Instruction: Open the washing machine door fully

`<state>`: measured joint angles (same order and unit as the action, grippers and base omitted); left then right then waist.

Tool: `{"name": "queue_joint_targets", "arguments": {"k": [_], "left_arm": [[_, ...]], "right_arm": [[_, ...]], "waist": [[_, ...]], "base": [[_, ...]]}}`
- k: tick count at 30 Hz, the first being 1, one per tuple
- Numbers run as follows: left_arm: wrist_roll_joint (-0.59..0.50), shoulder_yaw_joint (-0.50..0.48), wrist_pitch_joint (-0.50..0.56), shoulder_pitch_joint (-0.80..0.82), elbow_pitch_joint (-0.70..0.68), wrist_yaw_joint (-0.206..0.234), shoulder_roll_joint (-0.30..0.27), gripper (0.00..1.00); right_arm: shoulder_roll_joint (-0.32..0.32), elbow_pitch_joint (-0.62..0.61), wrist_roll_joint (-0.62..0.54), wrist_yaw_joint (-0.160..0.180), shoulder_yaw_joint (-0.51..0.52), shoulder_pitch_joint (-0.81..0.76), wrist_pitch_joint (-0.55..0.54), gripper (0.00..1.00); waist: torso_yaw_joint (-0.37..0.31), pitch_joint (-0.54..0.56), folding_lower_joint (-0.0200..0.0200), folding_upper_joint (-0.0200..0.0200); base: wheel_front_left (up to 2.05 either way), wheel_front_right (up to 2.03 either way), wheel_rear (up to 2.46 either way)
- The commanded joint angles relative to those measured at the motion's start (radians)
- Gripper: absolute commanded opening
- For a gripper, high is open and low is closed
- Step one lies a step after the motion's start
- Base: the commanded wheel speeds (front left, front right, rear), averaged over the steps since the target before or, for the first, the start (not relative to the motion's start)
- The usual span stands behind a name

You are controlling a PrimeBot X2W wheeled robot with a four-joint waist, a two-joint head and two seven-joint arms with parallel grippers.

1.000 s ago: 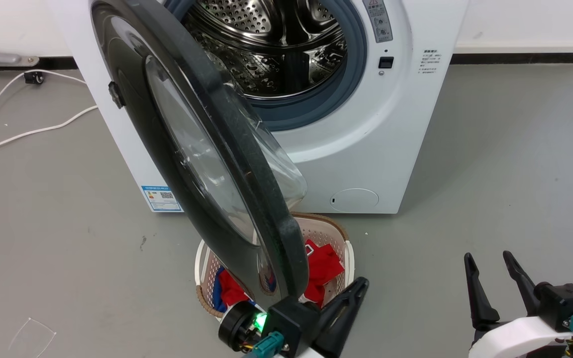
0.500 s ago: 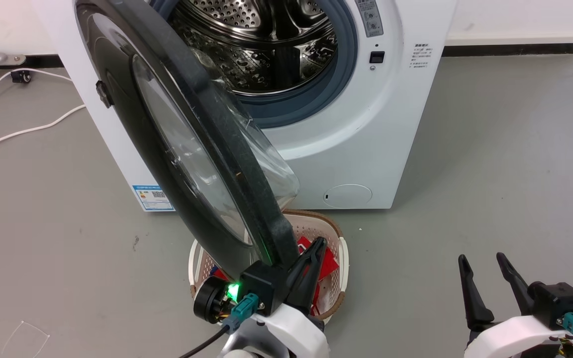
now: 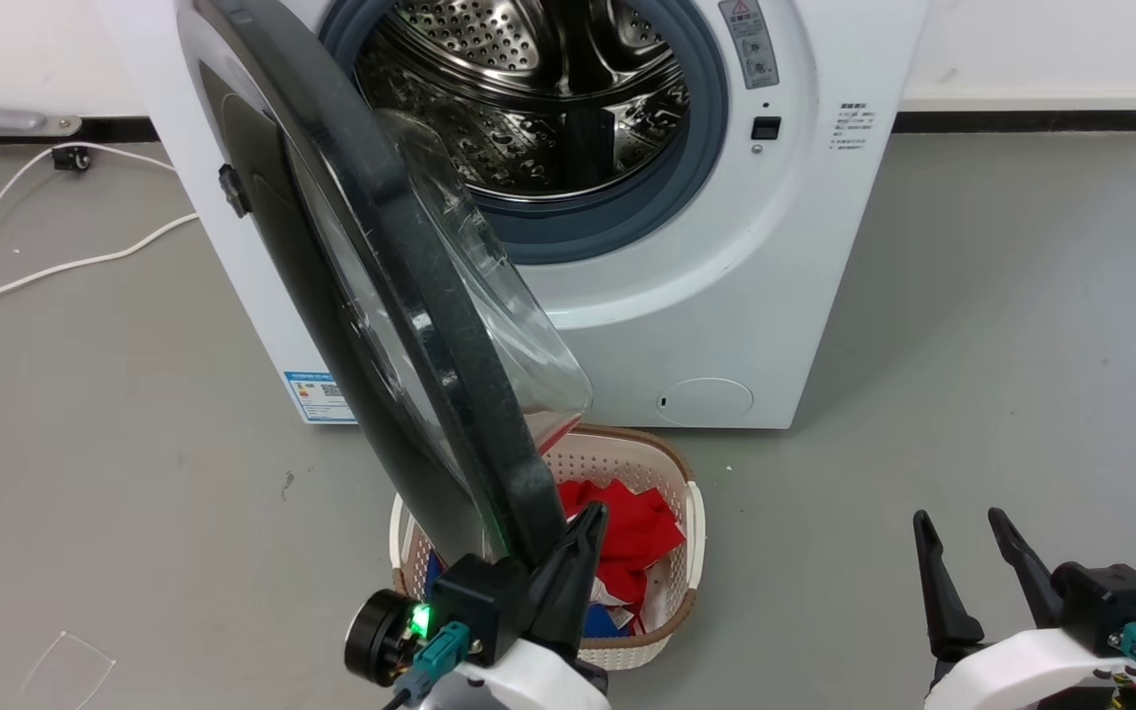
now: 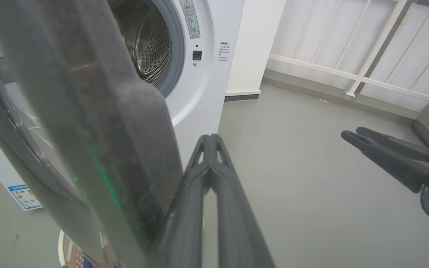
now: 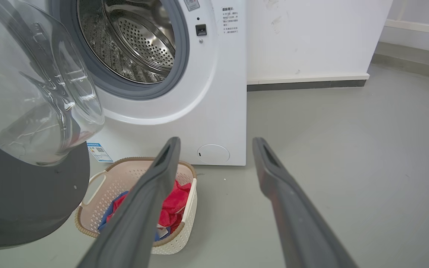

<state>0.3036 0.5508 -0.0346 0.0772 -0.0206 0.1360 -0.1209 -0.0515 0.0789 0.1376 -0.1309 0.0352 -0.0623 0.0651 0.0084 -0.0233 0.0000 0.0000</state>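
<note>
At the white front-loading washing machine (image 3: pixel 745 296): large round glossy black door with clear glass bowl (image 3: pixel 430 335), swung further out than a second ago, uncovering more of the cream perforated laundry basket (image 3: pixel 694 503). Left gripper (image 3: pixel 590 515), fingers together, against the door's lower rim. Right gripper (image 3: pixel 957 518), fingers apart, clear of the door.

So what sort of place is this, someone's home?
Probably a laundry corner, maybe a test room rather than a home: a front-loading washing machine stands on a bare grey floor, a basket of clothes sits before it, and white cables trail by the wall.
</note>
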Motion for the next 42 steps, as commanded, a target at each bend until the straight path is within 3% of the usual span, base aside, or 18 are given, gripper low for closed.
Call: {"name": "queue_joint_targets", "arguments": {"k": [1, 14, 19, 25, 32, 39, 42], "left_arm": [[0.000, -0.025, 0.005, -0.010, -0.010, 0.021, -0.024, 0.00], [-0.018, -0.064, 0.048, -0.136, -0.210, 0.124, -0.070, 0.00], [-0.013, -0.109, 0.047, -0.177, -0.260, 0.176, -0.084, 0.00], [0.020, -0.182, 0.005, -0.197, -0.268, 0.202, -0.092, 0.00], [0.060, -0.292, -0.038, -0.170, -0.234, 0.203, -0.137, 0.00], [0.153, -0.453, -0.087, -0.094, -0.152, 0.145, -0.223, 0.00], [0.183, -0.509, -0.105, -0.071, -0.109, 0.140, -0.246, 0.00]], "right_arm": [[0.002, 0.003, 0.002, 0.000, 0.003, -0.004, 0.003, 1.00], [0.002, -0.013, -0.014, 0.000, 0.025, -0.017, 0.000, 1.00], [0.002, -0.029, -0.015, 0.000, 0.039, -0.025, -0.004, 1.00], [0.002, -0.039, -0.019, 0.000, 0.043, -0.012, -0.011, 1.00], [0.002, -0.048, -0.025, 0.000, 0.041, 0.003, -0.019, 1.00], [0.002, -0.054, -0.034, 0.000, 0.033, 0.027, -0.028, 1.00], [0.002, -0.058, -0.039, 0.000, 0.032, 0.031, -0.035, 1.00]], "waist": [[0.009, 0.000, 0.0000, 0.0000], [0.114, -0.001, 0.0000, 0.0000], [0.175, -0.008, 0.0000, 0.0000], [0.226, -0.023, 0.0000, 0.0000], [0.245, -0.042, 0.0000, 0.0000], [0.231, -0.082, 0.0000, 0.0000], [0.217, -0.105, 0.0000, 0.0000]], "base": [[0.00, 0.00, 0.00], [0.00, 0.00, 0.00], [0.00, 0.00, 0.00], [0.00, 0.00, 0.00], [0.00, 0.00, 0.00], [0.00, 0.00, 0.00], [0.00, 0.00, 0.00]]}}
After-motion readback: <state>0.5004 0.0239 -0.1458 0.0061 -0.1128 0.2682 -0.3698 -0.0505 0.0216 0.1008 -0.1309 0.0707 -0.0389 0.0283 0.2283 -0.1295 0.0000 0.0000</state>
